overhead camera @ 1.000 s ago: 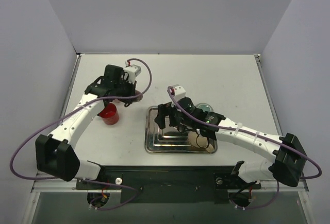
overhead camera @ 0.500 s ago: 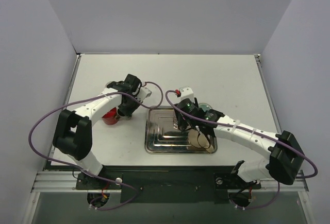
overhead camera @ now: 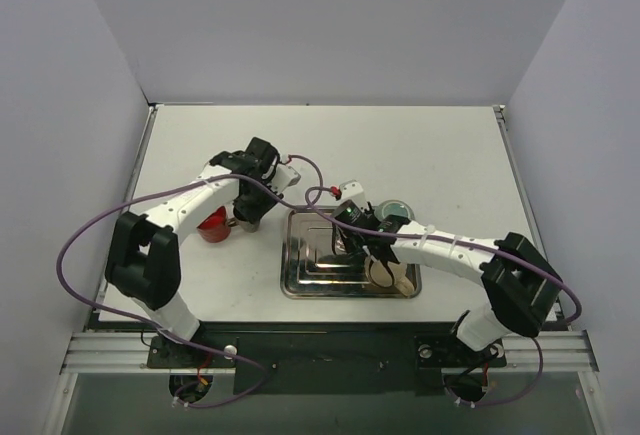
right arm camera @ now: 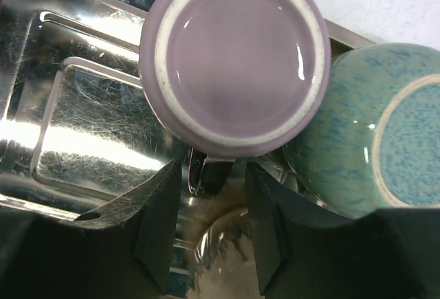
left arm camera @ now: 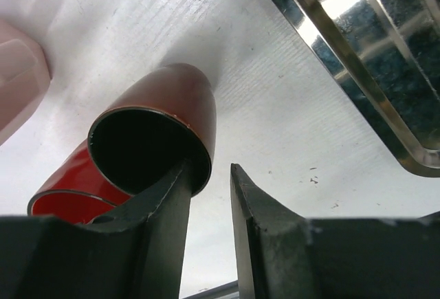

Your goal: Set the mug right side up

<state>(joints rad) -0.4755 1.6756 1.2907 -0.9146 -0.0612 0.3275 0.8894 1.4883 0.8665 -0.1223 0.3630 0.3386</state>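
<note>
Right gripper [right arm camera: 213,175], jaws apart, straddles what seems the handle of the upside-down purple mug [right arm camera: 234,58], upper centre of its wrist view, in the tray [right arm camera: 69,127]. A shallow pinch could slip, knocking the neighbouring teal bowl [right arm camera: 357,127].

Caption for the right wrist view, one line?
Upside-down purple mug in the steel tray, handle inside the open right pincer, teal bowl alongside.
</note>
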